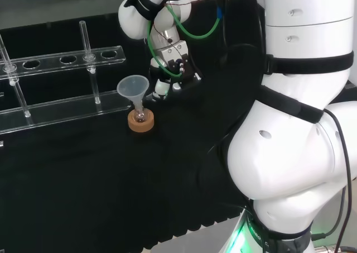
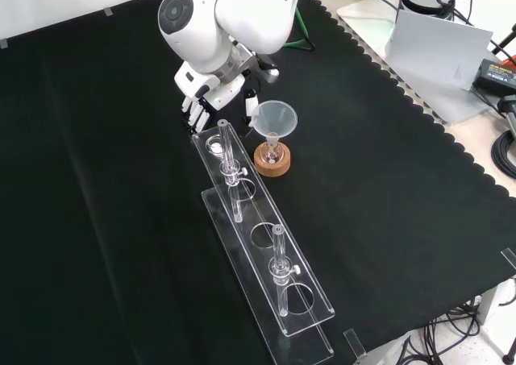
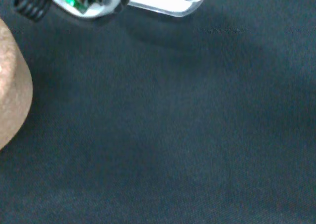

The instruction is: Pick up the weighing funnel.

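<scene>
Thing: weighing funnel sat close by the cork ring, right at the hand; on the cloth or lifted, couldn't tell.
Fingers: open or closed, couldn't tell.
Handling: looked light, stiff, slick and probably fragile; best pinched across the scoop walls near the stem.
Counts: weighing funnel 1, funnel 1, flask 1, cork ring 1, rack 1.

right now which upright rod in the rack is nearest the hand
The rod at the rack's far end in the front view, beside the funnel; the other rod stands farther forward.
</scene>
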Controlling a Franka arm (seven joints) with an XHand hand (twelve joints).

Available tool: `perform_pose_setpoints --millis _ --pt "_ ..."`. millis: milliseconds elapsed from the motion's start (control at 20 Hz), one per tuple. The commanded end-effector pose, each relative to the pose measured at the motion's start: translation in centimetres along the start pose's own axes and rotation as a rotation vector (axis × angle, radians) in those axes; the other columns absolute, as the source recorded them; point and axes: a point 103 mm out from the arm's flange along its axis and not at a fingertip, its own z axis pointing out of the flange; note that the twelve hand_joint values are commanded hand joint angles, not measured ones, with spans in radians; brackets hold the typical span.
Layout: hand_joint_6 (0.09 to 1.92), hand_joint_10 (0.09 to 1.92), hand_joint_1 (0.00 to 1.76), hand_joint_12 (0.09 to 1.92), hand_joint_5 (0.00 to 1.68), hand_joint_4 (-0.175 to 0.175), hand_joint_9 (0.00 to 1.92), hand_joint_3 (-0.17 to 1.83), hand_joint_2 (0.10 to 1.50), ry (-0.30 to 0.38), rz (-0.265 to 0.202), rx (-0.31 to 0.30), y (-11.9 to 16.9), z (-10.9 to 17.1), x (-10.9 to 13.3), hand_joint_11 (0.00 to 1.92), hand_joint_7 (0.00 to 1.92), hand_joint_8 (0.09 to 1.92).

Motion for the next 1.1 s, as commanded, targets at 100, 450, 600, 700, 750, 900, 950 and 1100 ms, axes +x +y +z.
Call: perform_pose_setpoints --millis 100,450,600,700,750,900,950,1100 --pt "0.09 0.50 0.91 1.28 0.55 -0.028 0.73 0.64 0.59 0.010 -0.003 0.010 0.9 1.6 -0.4 0.47 0.43 0.66" --pt "0.09 0.50 0.91 1.28 0.55 -0.029 0.73 0.64 0.59 0.009 -0.012 0.002 1.6 2.1 -0.1 0.47 0.43 0.66" --pt "0.09 0.50 0.91 1.28 0.56 -0.029 0.73 0.64 0.59 0.001 -0.009 -0.002 1.8 2.2 0.1 0.47 0.43 0.66" --pt "0.09 0.50 0.91 1.28 0.56 -0.029 0.73 0.65 0.59 -0.001 -0.005 0.002 1.9 2.2 0.1 0.47 0.43 0.66" --pt "0.09 0.50 0.91 1.28 0.57 -0.029 0.73 0.65 0.59 -0.005 -0.004 0.003 2.0 2.2 0.1 0.47 0.43 0.66" --pt "0.09 0.50 0.91 1.28 0.59 -0.026 0.73 0.65 0.59 -0.009 0.003 0.005 2.1 2.2 0.2 0.47 0.43 0.66" --pt "0.09 0.50 0.91 1.28 0.60 -0.025 0.73 0.65 0.59 -0.007 0.006 0.004 2.1 2.2 0.2 0.47 0.43 0.66" --pt "0.09 0.50 0.91 1.28 0.63 -0.023 0.73 0.65 0.59 -0.006 0.011 0.003 2.1 2.2 -0.1 0.47 0.43 0.66"
